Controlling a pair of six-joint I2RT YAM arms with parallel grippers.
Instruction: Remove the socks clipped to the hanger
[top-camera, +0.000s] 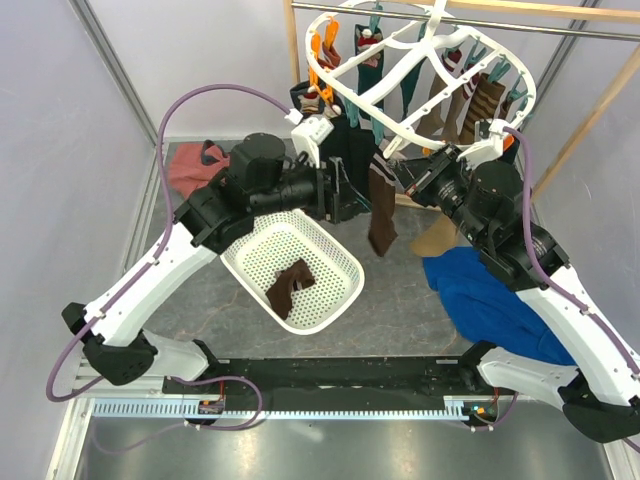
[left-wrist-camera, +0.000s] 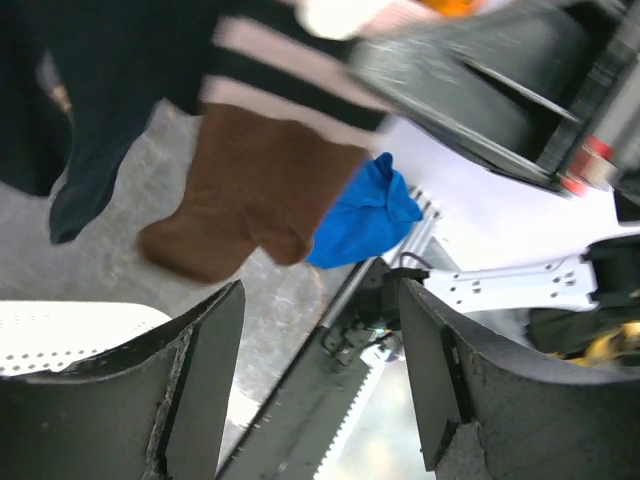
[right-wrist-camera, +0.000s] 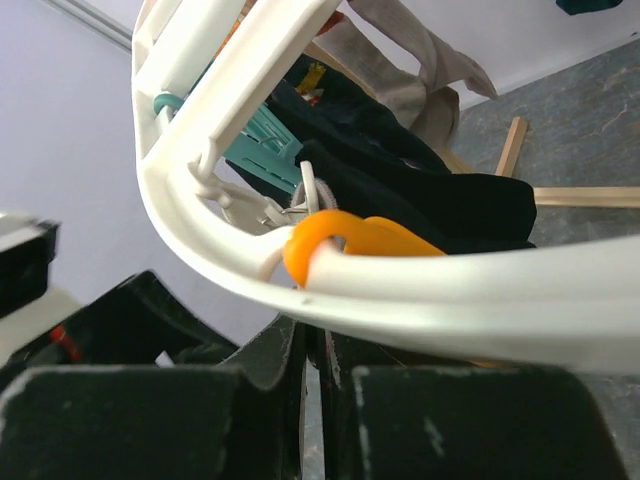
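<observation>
Hanger: the white oval hanger (top-camera: 345, 100) is hung tilted at the far side, above both end effectors.
Socks on hanger: dark socks (top-camera: 345, 150) are clipped at its left side, and brown-cream striped ones (top-camera: 470, 100) at its far right.
Striped brown sock: one long sock (top-camera: 380, 205) is seen hanging down from the near rim, between the two end effectors.
Left end effector: the left end effector (left-wrist-camera: 320, 370) is held wide apart with nothing between its fingers. The brown sock is seen beyond its tips, apart from them.
Right end effector: the right end effector (right-wrist-camera: 315, 385) is narrowed to a thin slit directly under the hanger rim. An orange clip (right-wrist-camera: 350, 240) is seen on that rim just above the slit. Something thin is most likely pinched, but what it is cannot be told.
Basket: a white perforated basket (top-camera: 340, 262) is set on the worktop (top-camera: 410, 310) below the left end effector, with one brown sock (top-camera: 290, 285) lying in it.
Other cloth: a blue cloth (top-camera: 490, 300) lies at the right, and a rust-red garment (top-camera: 190, 165) at the far left.
</observation>
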